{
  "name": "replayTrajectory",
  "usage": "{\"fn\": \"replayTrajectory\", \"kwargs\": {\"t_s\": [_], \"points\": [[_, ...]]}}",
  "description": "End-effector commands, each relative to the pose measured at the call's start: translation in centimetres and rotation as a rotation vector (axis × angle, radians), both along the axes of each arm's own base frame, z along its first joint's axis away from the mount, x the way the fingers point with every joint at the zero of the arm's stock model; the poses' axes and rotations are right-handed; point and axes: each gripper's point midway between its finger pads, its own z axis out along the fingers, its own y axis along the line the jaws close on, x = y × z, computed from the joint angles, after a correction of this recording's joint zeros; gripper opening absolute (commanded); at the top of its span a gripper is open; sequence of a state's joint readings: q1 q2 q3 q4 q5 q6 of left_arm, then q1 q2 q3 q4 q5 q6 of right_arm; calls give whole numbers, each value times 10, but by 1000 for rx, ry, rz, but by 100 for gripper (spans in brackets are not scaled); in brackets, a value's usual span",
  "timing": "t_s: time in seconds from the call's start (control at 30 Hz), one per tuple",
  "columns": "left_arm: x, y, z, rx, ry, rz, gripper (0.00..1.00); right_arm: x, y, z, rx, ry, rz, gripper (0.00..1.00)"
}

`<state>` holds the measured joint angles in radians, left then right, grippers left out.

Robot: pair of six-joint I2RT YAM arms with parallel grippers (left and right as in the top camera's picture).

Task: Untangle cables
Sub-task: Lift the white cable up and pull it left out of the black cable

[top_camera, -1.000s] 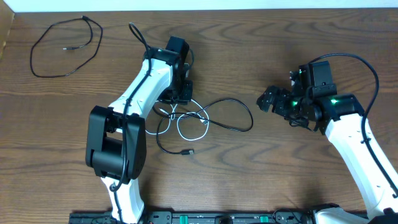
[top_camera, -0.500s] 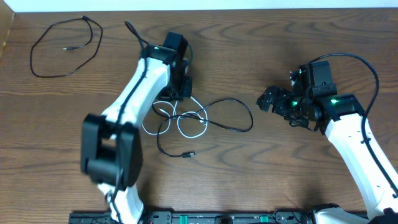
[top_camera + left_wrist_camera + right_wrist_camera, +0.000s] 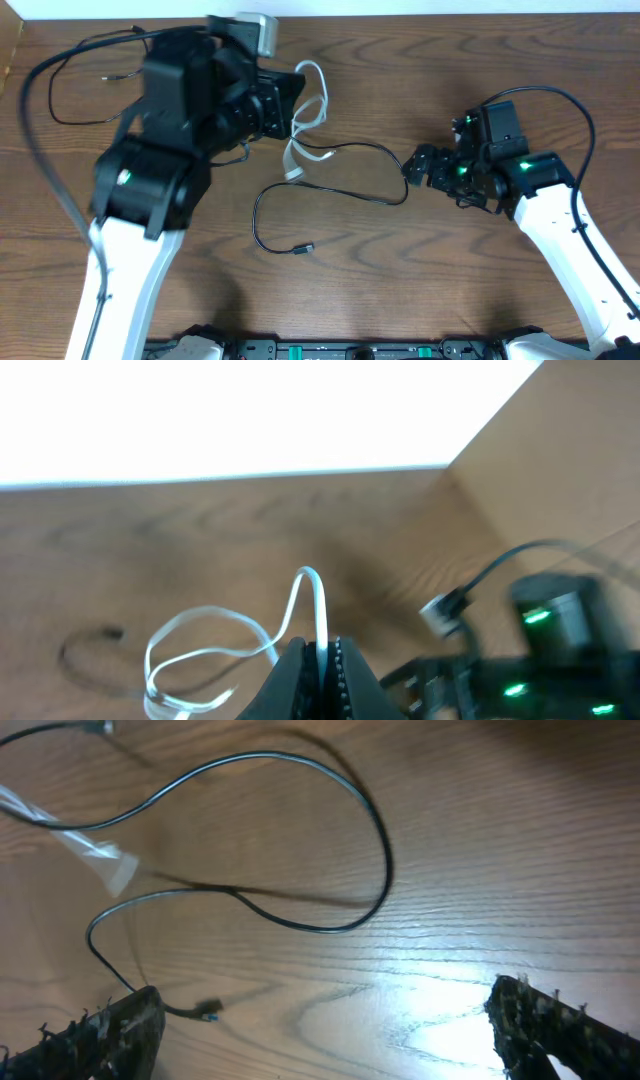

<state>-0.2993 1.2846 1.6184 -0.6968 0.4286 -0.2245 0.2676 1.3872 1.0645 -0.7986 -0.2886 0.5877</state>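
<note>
The left arm has swung up from the tangle and now fills the left of the overhead view, carrying the white cable (image 3: 324, 90) with it. A second ago that cord lay looped among the black one on the table (image 3: 450, 290). The right arm has edged slightly toward the centre.

Nearest the front edge, the small plug (image 3: 305, 247) of one black cable (image 3: 386, 860) lies flat on the wood. The cord curves back from it and sweeps right in a wide open loop. The loop's far bend ends just beside the right gripper (image 3: 413, 167), which hovers there with its jaws spread wide and nothing between them.

Farther back, the white cable hangs off the table from the left gripper (image 3: 320, 648). Its jaws are pressed together on the cord, a narrow loop standing up above the fingertips in the left wrist view. The rest of the cord trails down in loose coils toward the black loop. Whether the two cords still cross or touch cannot be told.

At the far left corner, well apart from the others, the second black cable (image 3: 65, 122) lies in its own ring, partly hidden behind the raised arm.
</note>
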Motion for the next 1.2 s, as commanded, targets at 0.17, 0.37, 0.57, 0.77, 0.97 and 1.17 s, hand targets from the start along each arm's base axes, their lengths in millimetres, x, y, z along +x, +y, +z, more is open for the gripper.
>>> {"fn": "replayTrajectory", "kwargs": {"t_s": [0.17, 0.37, 0.57, 0.77, 0.97, 1.17], "points": [[-31, 4, 63, -143, -148, -5, 7, -8, 18, 0, -8, -5, 62, 99], [-36, 9, 87, -197, -214, 26, 7, -12, 27, 0, -8, -8, 93, 99], [-13, 41, 81, -161, -220, 198, 7, -13, 29, 0, -8, -8, 98, 99], [19, 102, 74, -253, -153, 481, 7, -12, 26, -1, -21, -13, 91, 99], [3, 69, 143, -403, -360, 163, 8, -9, 27, 0, -19, -24, 89, 99], [-21, 57, 195, -430, -589, 28, 7, -8, 27, 1, -18, -29, 89, 99]]}}
